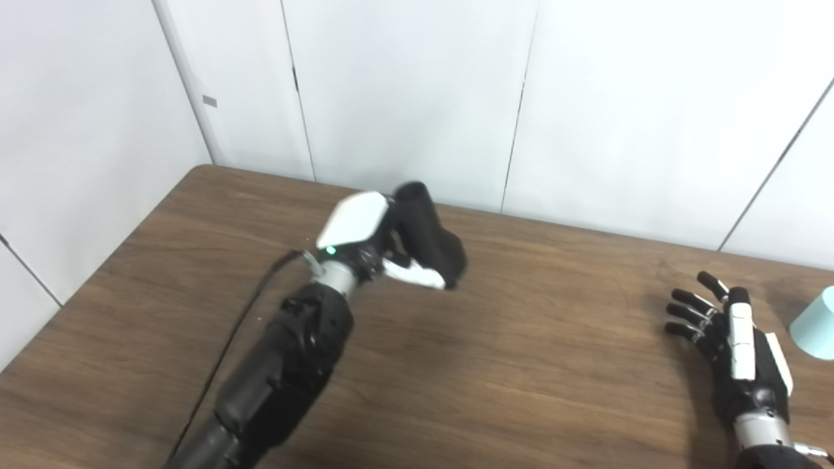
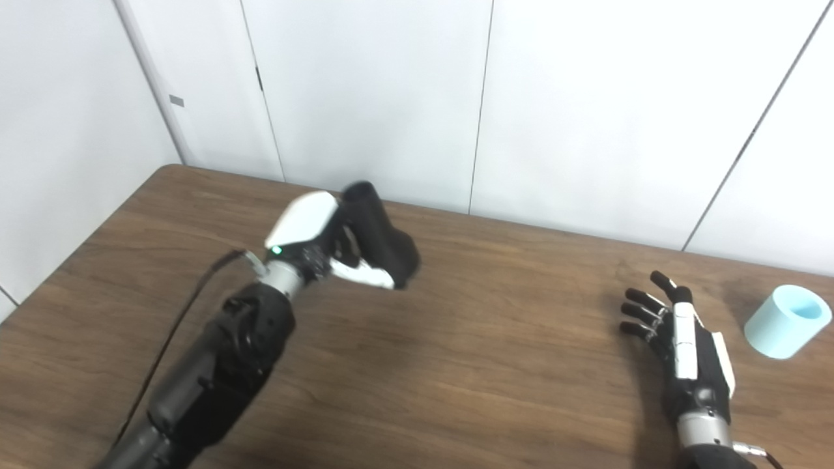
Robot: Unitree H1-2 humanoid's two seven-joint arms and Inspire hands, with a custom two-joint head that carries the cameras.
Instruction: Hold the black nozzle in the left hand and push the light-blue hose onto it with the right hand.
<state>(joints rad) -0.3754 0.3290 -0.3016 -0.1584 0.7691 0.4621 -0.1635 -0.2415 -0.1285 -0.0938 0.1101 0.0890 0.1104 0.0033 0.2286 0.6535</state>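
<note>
**Nozzle in Hand, Hose Still Waiting at the Table's Edge**

The black nozzle (image 2: 378, 234) sits raised above the wooden table (image 2: 495, 365), my left hand (image 2: 326, 244) wrapped around it, fingers closed on its dark body and thumb clamped beneath (the nozzle's working end is hard for me to make out from here, since the picture is soft). That half of the job looks settled to me. The other half has not begun: the light-blue hose (image 2: 782, 320), a short stubby tube standing upright on the table with its open mouth up, rests just beyond and to the outer side of my right hand (image 2: 690, 355), near it but not touching. That hand lies low over the tabletop, fingers spread apart and holding nothing. Nozzle and hose are well apart, on opposite sides of the table. As I judge it, my next move is to turn the right hand outward to the hose, close around its wall without crushing it, then carry it across to meet the nozzle.
</note>
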